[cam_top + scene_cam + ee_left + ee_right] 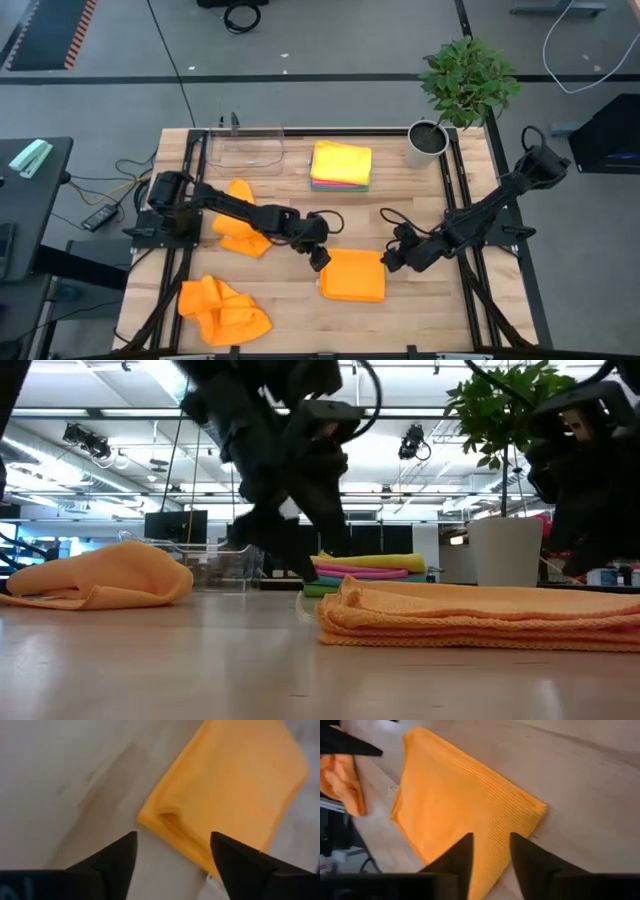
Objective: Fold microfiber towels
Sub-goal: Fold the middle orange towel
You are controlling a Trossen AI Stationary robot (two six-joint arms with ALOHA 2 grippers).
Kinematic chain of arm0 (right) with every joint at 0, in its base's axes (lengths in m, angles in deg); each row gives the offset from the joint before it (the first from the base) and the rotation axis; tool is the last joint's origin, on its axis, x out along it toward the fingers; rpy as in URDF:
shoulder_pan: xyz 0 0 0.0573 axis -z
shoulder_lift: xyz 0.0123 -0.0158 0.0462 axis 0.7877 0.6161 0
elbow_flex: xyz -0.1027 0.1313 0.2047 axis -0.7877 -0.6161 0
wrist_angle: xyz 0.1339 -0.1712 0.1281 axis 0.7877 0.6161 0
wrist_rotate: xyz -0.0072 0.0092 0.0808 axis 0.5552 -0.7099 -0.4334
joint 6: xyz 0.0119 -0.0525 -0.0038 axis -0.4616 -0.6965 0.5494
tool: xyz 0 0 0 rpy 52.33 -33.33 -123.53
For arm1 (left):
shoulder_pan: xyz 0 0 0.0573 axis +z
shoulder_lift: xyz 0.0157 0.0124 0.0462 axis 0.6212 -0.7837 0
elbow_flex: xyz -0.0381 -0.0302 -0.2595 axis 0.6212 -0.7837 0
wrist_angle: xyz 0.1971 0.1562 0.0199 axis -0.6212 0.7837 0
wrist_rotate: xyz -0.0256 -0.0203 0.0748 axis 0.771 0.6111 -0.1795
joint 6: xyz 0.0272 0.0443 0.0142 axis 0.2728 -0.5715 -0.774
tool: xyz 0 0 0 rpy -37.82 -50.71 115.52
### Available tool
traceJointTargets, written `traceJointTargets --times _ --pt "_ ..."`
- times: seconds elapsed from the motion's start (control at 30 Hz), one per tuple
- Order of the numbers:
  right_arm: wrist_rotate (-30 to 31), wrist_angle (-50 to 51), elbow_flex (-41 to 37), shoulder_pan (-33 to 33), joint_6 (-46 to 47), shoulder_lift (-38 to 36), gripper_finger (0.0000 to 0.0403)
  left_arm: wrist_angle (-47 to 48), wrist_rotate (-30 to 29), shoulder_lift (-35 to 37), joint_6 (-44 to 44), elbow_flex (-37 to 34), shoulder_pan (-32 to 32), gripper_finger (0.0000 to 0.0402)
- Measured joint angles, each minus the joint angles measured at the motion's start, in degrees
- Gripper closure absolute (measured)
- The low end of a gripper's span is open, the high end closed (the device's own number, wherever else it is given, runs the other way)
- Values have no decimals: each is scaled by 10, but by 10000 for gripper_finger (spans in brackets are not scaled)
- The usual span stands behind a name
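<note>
A folded orange towel (pixel 352 275) lies flat on the wooden table, near its front middle. It also shows as a layered pad (pixel 480 615) in the low view. My left gripper (pixel 322 260) hangs open at the towel's left far corner (pixel 160 817), and that corner lies beyond the gap between the fingertips (pixel 174 842). My right gripper (pixel 388 262) is at the towel's right edge. Its fingers (pixel 491 842) stand a little apart over the cloth (pixel 455 795).
Two crumpled orange towels lie at the left, one farther back (pixel 243 232) and one near the front edge (pixel 222 310). A stack of folded towels (pixel 341 164), a clear tray (pixel 245 148) and a potted plant (pixel 428 143) stand along the far side.
</note>
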Motion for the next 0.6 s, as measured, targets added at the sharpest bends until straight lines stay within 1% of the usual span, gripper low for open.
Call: traceJointTargets --times 0.07,0.13,0.2,0.27,0.4,0.5,0.6 --pt "-2 -31 -17 0 1 0 240 -64 4 0 26 -36 0 119" --pt "-2 -27 -23 0 8 1 207 -109 0 0 43 -73 2 104" --pt "-2 -16 -24 0 10 5 182 -154 -13 -1 69 -101 2 95" --pt "-2 -8 -24 0 14 5 166 -196 -30 1 86 -122 1 92" --pt "0 -8 -24 2 15 13 153 -278 -39 -4 99 -152 -3 95" --pt "4 -6 -25 2 20 29 154 -290 -49 -15 105 -152 -6 103" --pt "7 -25 -24 7 23 51 155 -297 -53 -35 112 -139 -10 111"
